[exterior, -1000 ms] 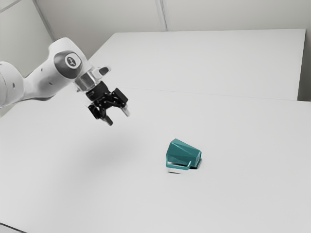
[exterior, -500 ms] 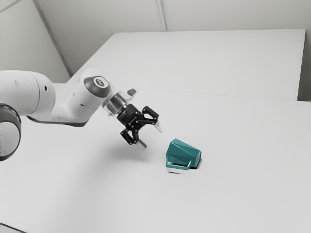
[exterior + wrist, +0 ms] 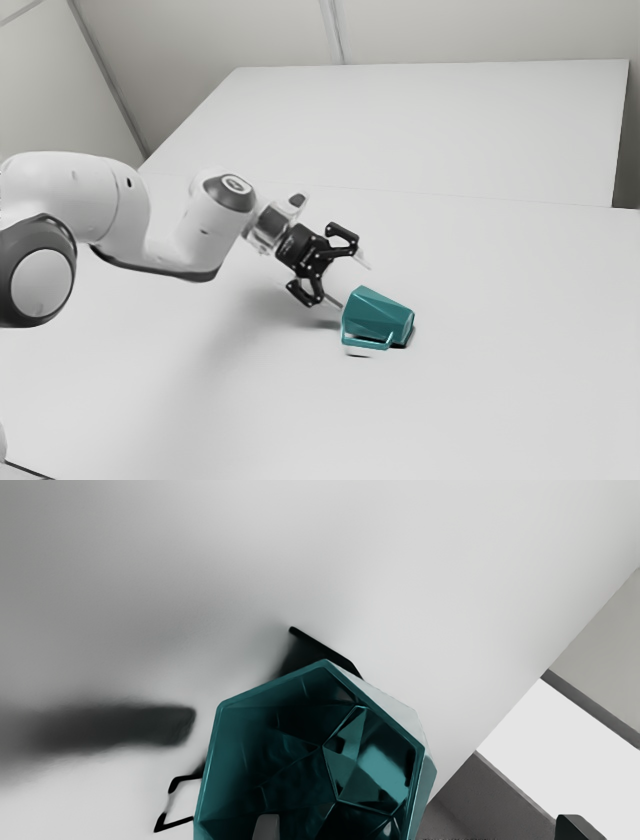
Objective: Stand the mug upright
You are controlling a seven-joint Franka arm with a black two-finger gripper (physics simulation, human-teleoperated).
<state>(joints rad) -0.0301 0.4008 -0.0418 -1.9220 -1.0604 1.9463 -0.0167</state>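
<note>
Okay, the claw (image 3: 354,286) is being brought way closer, fingers spread; the tipped mug (image 3: 378,315) is being surrounded by roomy bench (image 3: 500,400), edge well apart.

The exterior view looks down from beside the arm (image 3: 125,215), far enough back to span the worktop (image 3: 520,350). The wrist view looks from the end effector (image 3: 354,286) closely into the teal mug's (image 3: 378,316) mouth; both share mug and worktop.
</note>
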